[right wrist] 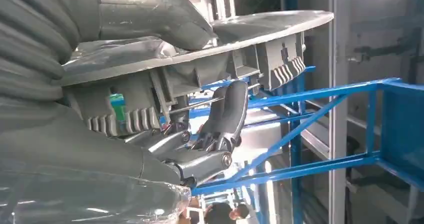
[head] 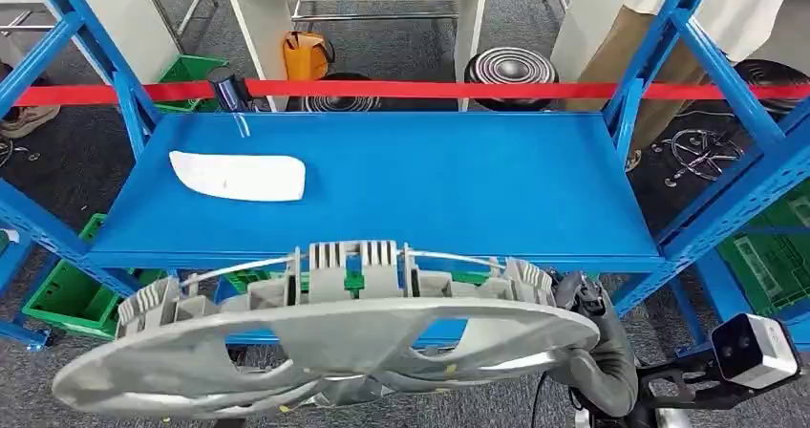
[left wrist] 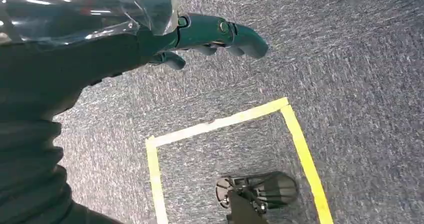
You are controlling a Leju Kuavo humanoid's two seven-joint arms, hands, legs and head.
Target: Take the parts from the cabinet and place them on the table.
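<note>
Your right hand (head: 597,352) grips the grey wheel cover (head: 325,337) by its rim at three o'clock, fingers (right wrist: 230,109) beneath, thumb on top. The cover lies flat before the blue shelf (head: 430,184), long axis nine to three. Your left hand (left wrist: 210,34) hangs over the floor, fingers loosely curled, holding nothing.

A workshop: blue steel shelving (head: 382,184), green parts crates (head: 67,299), yellow floor tape (left wrist: 300,139).

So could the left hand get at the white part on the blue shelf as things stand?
Probably not right away: the left hand hangs low over the floor, and the wheel cover held by the right hand spans across before the white part.
</note>
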